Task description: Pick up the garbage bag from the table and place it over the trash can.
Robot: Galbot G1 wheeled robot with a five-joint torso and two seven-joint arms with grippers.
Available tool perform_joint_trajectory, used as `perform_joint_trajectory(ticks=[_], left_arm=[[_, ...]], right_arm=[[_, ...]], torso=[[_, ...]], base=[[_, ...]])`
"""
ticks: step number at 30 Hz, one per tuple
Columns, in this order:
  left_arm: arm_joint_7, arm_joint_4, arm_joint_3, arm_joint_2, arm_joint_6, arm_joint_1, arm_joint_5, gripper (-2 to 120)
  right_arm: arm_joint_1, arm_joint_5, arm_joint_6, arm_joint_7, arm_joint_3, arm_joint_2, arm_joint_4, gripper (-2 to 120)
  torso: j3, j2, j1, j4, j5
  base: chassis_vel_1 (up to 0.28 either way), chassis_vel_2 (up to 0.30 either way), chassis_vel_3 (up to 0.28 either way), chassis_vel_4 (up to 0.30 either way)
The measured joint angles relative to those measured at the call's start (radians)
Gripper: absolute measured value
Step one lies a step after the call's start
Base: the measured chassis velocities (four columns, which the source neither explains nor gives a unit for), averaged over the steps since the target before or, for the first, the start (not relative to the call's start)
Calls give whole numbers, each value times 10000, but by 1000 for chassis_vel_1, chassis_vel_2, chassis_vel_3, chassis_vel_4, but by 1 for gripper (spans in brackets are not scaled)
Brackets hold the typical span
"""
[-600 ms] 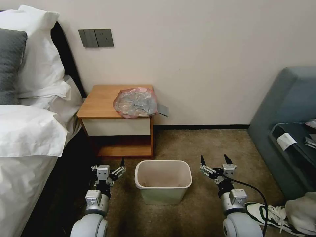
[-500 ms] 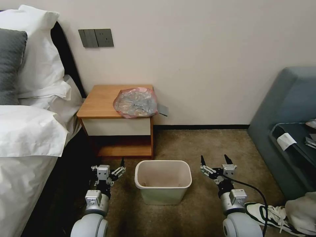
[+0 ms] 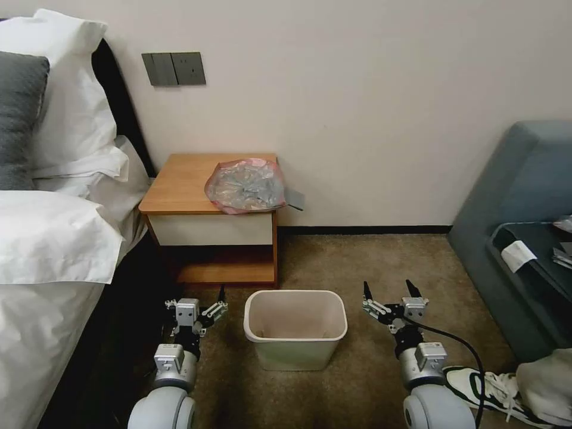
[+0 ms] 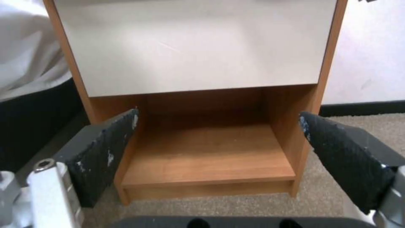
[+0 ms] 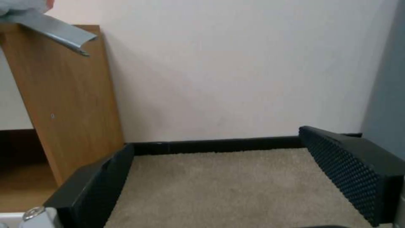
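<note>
The garbage bag (image 3: pixel 245 185) is lying crumpled on the right part of the table (image 3: pixel 179 185) top, its right edge hanging just past the side. The trash can (image 3: pixel 295 326) is standing upright on the carpet (image 3: pixel 357 262) just in front of the table — nearer the robot. The left gripper (image 3: pixel 205 305) is hanging low to the can's left, fingers spread and holding nothing. The right gripper (image 3: pixel 388 293) is sitting to its right — likewise released, pads wide apart.
</note>
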Motion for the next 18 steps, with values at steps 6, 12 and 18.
perform_joint_trajectory(ticks=[6, 12, 18], left_arm=[[0, 0, 0, 0, 0, 0, 0, 100], [0, 0, 0, 0, 0, 0, 0, 100], [-75, -55, -277, -52, -435, 211, -232, 100]], right_arm=[[0, 0, 0, 0, 0, 0, 0, 100], [0, 0, 0, 0, 0, 0, 0, 100], [-531, 1, 631, 382, -380, -120, 462, 100]], torso=[[0, 0, 0, 0, 0], [0, 0, 0, 0, 0], [0, 0, 0, -1, 0]], base=[[0, 0, 0, 0], [0, 0, 0, 0], [0, 0, 0, 0]])
